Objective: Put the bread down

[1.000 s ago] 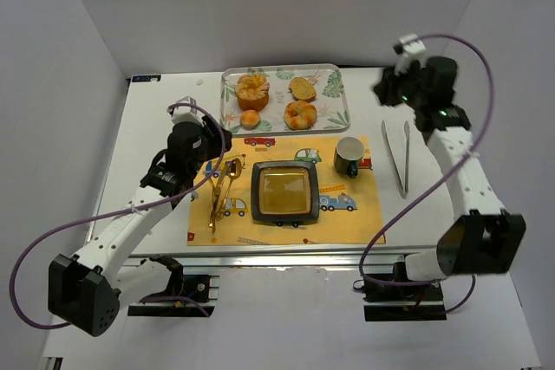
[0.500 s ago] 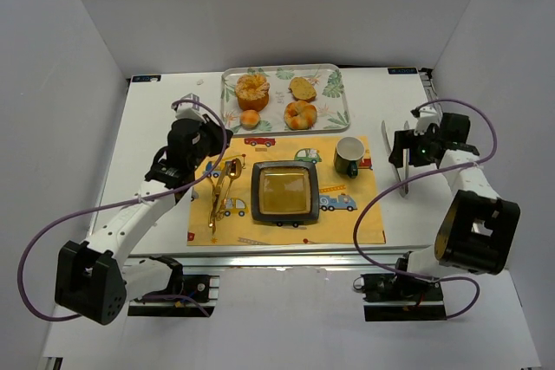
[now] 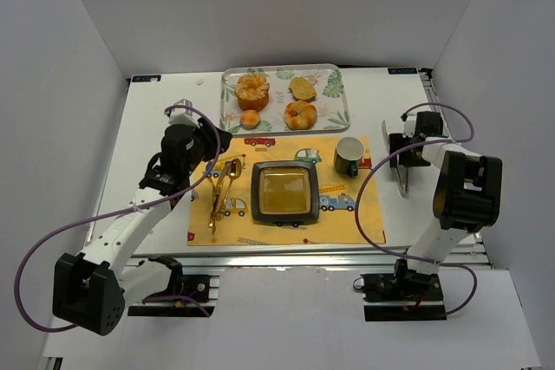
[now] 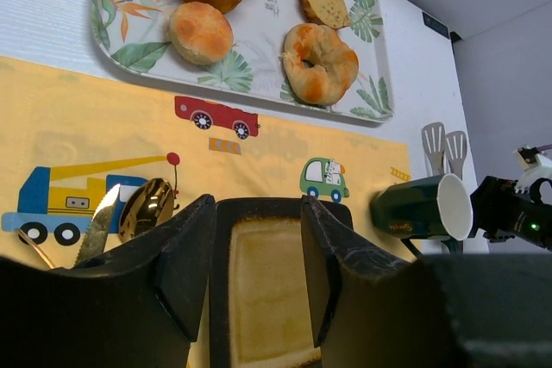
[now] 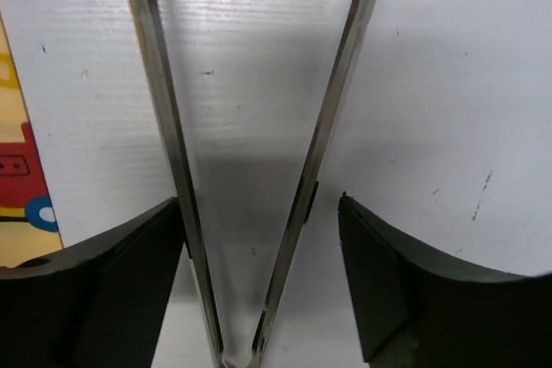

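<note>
Overhead view of a white bench with two robot arms mounted at its near edge. At the back sits a leaf-print tray carrying all the bread: a large domed bun at back left, a small round roll in front of it, a bread slice at back right, and a ring-shaped bun at front right. None of it is being held.

In front of the tray lies a yellow placemat printed with cars. On it are a black square plate with a yellow centre, gold cutlery to the left of the plate, and a dark green mug to its right.

The left end effector hovers over the left part of the placemat, pointing toward the plate. Its fingers are apart with nothing between them.

On the bare bench right of the placemat lie metal tongs. The right end effector is low over them, fingers spread wide and straddling both tong arms without squeezing. The tong arms remain splayed in a V.
</note>
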